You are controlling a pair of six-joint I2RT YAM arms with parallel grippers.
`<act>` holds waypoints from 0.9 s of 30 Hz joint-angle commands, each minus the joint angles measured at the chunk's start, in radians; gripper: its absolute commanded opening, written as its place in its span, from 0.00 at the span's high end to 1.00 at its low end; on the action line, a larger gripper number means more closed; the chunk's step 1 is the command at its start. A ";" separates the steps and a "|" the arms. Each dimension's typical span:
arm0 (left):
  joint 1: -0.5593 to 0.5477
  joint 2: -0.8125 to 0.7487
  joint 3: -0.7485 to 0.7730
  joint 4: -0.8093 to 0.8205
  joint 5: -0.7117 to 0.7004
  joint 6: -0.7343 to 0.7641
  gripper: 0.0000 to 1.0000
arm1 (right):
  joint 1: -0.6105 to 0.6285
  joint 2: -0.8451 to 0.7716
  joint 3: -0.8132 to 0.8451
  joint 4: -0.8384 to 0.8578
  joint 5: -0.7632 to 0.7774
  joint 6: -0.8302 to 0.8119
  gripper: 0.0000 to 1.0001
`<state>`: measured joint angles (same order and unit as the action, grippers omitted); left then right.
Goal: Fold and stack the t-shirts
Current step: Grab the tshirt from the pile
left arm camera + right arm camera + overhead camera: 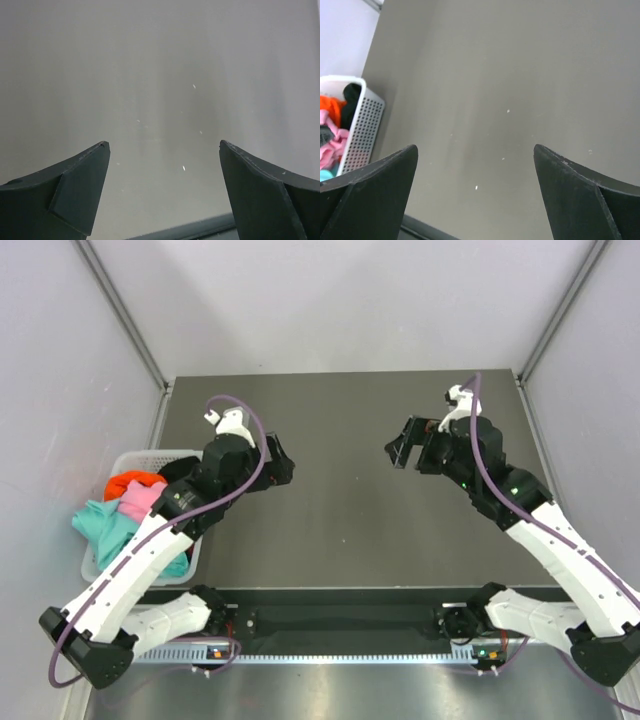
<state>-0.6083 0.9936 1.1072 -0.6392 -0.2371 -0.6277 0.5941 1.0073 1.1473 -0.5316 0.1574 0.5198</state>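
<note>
The t-shirts lie crumpled together in a white lattice basket at the table's left edge. In that heap I make out a teal one, a pink one and a red-orange one. The right wrist view shows the basket at far left with a black shirt beside the orange and pink. My left gripper hovers open over bare table, right of the basket. Over the table's right half, my right gripper is open and holds nothing.
The dark grey table is boxed in by pale walls at left, right and back. My left arm runs over the basket's right side. A black rail with both arm bases runs along the near edge.
</note>
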 commanded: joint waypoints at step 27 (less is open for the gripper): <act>0.600 0.031 0.079 -0.809 -0.959 -0.831 0.19 | 0.015 0.146 -0.178 0.153 -0.426 0.083 0.00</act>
<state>-0.0769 1.0367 1.2549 -1.2827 -1.1378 -1.3708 0.5957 1.1492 0.9531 -0.4316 -0.1986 0.6060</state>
